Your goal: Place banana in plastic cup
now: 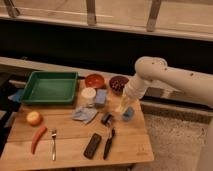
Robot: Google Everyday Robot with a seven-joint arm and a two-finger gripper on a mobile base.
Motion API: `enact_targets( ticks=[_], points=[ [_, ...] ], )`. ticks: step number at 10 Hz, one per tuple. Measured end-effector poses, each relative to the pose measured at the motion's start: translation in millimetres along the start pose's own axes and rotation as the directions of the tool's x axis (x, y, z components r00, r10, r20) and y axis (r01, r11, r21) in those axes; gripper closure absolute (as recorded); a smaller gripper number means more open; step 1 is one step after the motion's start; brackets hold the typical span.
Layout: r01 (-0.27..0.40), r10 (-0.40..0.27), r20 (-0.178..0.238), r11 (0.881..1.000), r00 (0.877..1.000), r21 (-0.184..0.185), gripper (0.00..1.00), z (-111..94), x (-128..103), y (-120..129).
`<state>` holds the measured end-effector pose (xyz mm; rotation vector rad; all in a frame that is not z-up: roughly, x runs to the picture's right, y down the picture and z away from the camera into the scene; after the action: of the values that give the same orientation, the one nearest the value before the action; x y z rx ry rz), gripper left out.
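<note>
I am holding my tool [124,106] low over the right side of the wooden table [70,145], clenched on the banana [121,107], whose pale end is hanging just above the plastic cup [128,114]. The cup is sitting near the table's right edge. Behind my arm, the reddish bowl [94,80] and a dark bowl [118,83] are standing side by side, right of the green tray [50,87].

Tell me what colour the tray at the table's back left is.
Green. The tray shows in the camera view; the claw is over the right side.
</note>
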<state>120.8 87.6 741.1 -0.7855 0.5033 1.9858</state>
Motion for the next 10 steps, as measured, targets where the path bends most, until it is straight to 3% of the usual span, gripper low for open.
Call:
enact_targets(
  ticks=[4, 8, 10],
  points=[
    [-0.054, 0.054, -0.044, 0.998, 0.998, -0.012, 0.98, 21, 15, 0],
    [-0.101, 0.101, -0.036, 0.995, 0.994, 0.007, 0.59, 26, 4, -7],
    [-0.137, 0.137, -0.024, 0.990, 0.990, 0.016, 0.47, 24, -2, -23]
  ],
)
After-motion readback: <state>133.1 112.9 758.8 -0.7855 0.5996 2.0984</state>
